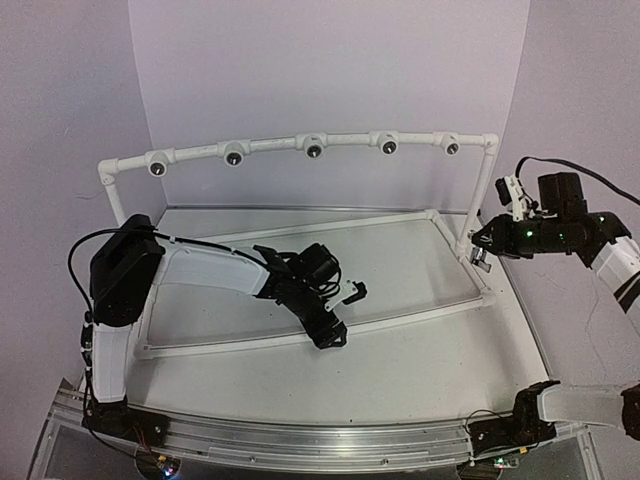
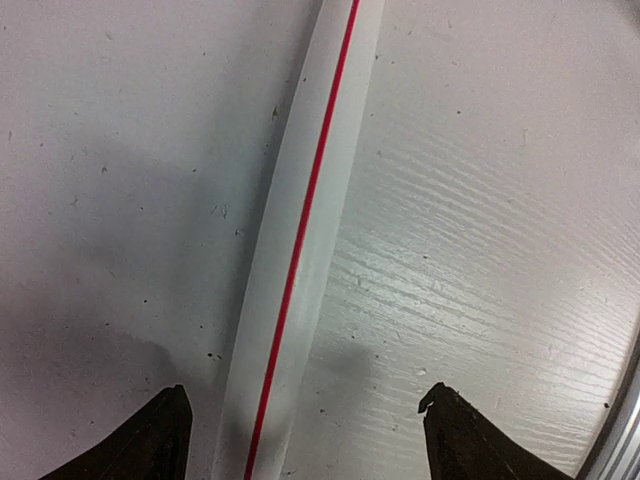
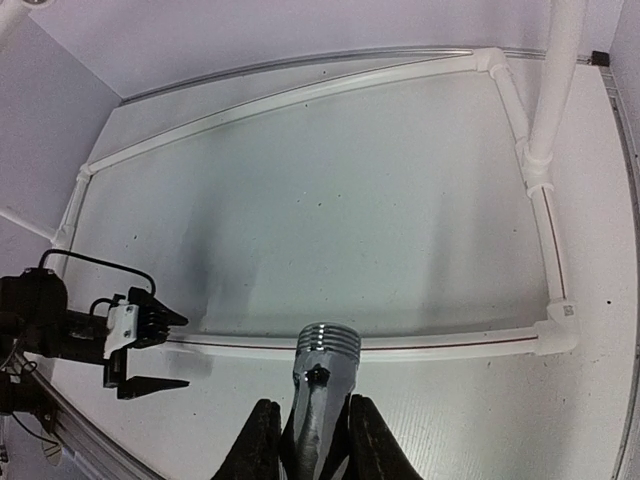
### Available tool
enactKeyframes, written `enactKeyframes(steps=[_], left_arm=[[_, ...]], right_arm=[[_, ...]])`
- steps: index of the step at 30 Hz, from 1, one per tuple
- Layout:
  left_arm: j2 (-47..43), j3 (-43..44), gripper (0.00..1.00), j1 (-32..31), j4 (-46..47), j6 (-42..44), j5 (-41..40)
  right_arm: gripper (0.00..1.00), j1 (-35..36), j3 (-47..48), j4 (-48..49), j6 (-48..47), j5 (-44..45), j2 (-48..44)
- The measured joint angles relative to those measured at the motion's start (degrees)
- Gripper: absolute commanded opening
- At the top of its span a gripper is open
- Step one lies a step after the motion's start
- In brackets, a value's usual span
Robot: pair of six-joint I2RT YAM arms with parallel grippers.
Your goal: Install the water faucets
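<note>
Your flat white plastic pipe frame lies on the white table. Behind it, the raised white pipe rail carries five round grey sockets in a row. Your left gripper hangs over the frame's near pipe, one finger on either side. Your right gripper, the chrome metal faucet between its fingers, sits beside the upright post at the rail's right end.

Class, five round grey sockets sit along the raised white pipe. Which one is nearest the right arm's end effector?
The rightmost round grey socket, at the right end of the white pipe; the other four sit further from the right end effector.
</note>
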Motion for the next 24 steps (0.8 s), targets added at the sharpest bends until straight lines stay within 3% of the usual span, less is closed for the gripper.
enactKeyframes(steps=[11,24], left_arm=[[5.9,2.7,0.53,-0.6,1.9,-1.4,-2.7],[6.2,2.8,0.25,-1.5,2.4,-0.1,-6.6]], right_arm=[[0.0,3.6,4.2,-1.8,-3.0,6.4,2.7],[0.0,7.3,2.2,8.3,-26.0,16.3,0.3]])
